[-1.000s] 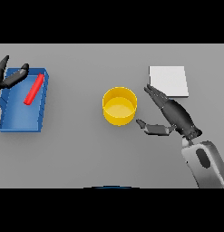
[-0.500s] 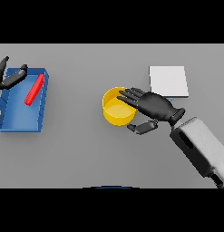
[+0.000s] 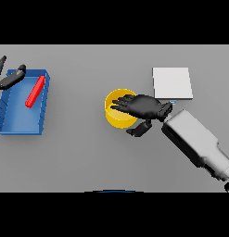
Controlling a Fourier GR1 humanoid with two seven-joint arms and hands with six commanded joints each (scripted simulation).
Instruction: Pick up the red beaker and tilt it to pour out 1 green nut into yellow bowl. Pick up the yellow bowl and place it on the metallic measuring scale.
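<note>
The yellow bowl [image 3: 117, 115] stands at the table's middle. My right hand [image 3: 143, 106] lies over its right rim, fingers stretched across the bowl's opening and thumb [image 3: 139, 129] below beside its outer wall. The fingers are fairly straight, not closed round the rim. The red beaker [image 3: 35, 91] lies tilted in the blue tray [image 3: 21, 125] at the left. My left hand [image 3: 7, 78] is at the tray's far left corner, fingers spread, holding nothing. The metallic scale [image 3: 172, 83] is a pale square pad at the right rear. No green nut shows.
The blue tray takes up the table's left side. The scale lies just behind and right of my right wrist.
My right hand has swung left from beside the bowl to over its right rim, palm turned down. The left hand, beaker and bowl have not moved.
</note>
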